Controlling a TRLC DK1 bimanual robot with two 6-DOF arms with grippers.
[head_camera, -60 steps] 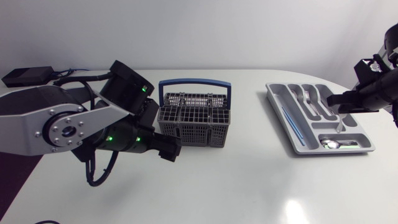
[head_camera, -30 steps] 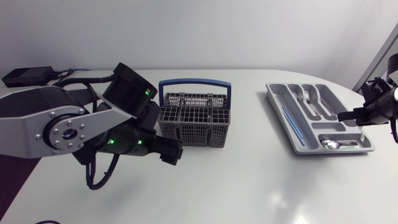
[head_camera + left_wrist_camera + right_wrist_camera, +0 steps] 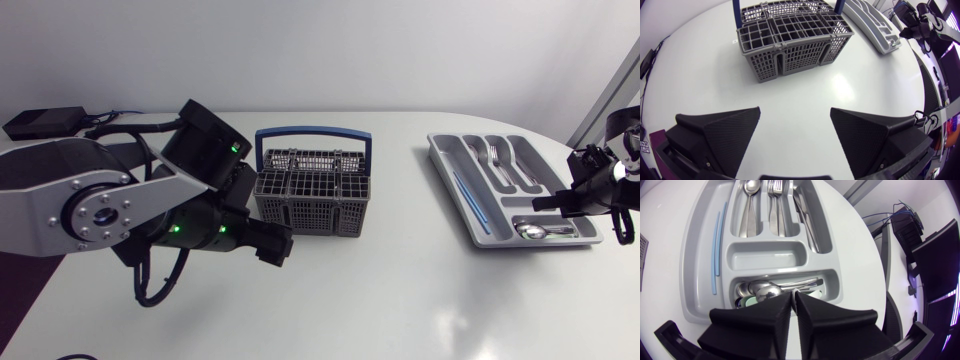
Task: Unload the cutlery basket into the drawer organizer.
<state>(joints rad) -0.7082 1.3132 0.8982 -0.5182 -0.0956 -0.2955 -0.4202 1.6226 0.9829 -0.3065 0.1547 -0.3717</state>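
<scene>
- Two arms are working over the white table [image 3: 400,300]. My left arm [image 3: 100,210], the biggest thing in the head view, is keeping almost still at 9 o'clock.
- Sitting at about 10 o'clock from the table's middle, the grey cutlery basket [image 3: 310,190] with its blue handle is showing no cutlery in the compartments I can see. I am judging the unloading to be nearly or wholly finished.
- Lying well apart from the basket, at 3 o'clock, the drawer organizer [image 3: 450,185] is holding the sorted pieces.
- My left gripper [image 3: 275,243] is hanging at the basket's 8 o'clock corner with its fingers spread wide and nothing between them.
- My right gripper [image 3: 545,203] is reaching down. A second ago it was over the organizer's middle, and now it is hovering over the 4 o'clock end, with its fingers pressed together on a small piece of cutlery. That is suggesting a piece is just being put down.
- Lying in the long compartments are forks [image 3: 775,205] and knives [image 3: 807,220], and two pale blue rods are lying in the side slot.
- Resting just ahead of my right fingertips are the small spoons [image 3: 765,287].
</scene>
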